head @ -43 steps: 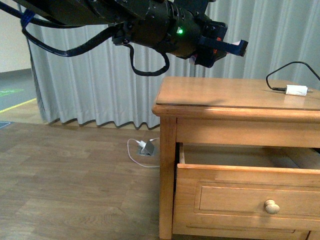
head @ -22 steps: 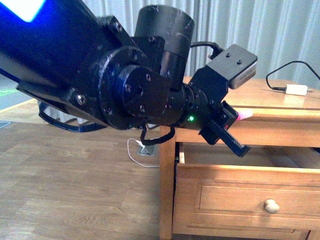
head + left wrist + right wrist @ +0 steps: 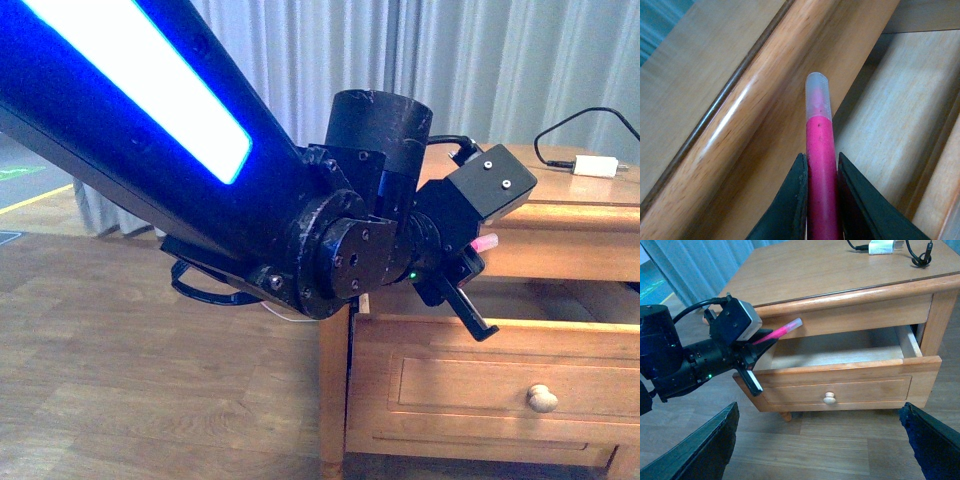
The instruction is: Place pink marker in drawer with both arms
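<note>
My left gripper (image 3: pixel 470 275) is shut on the pink marker (image 3: pixel 485 242), at the left front corner of the open drawer (image 3: pixel 480 370). In the left wrist view the marker (image 3: pixel 818 165) sticks out between the two black fingers (image 3: pixel 790 210), its pale cap against the table's rounded top edge, the drawer's inside to one side. In the right wrist view the marker (image 3: pixel 777 332) points over the open drawer's (image 3: pixel 840 385) left end. My right gripper (image 3: pixel 825 440) is open and empty, held back above the floor in front of the drawer's round knob (image 3: pixel 829 398).
The wooden bedside table (image 3: pixel 560 215) carries a white charger plug with a black cable (image 3: pixel 590 165) at its back right; the plug also shows in the right wrist view (image 3: pixel 882 246). Grey curtains (image 3: pixel 300 60) hang behind. My left arm with its lit strip (image 3: pixel 140 85) fills the left foreground.
My left arm has come down from above the table top to the level of the open drawer, carrying the marker. The arm now fills much more of the front view.
</note>
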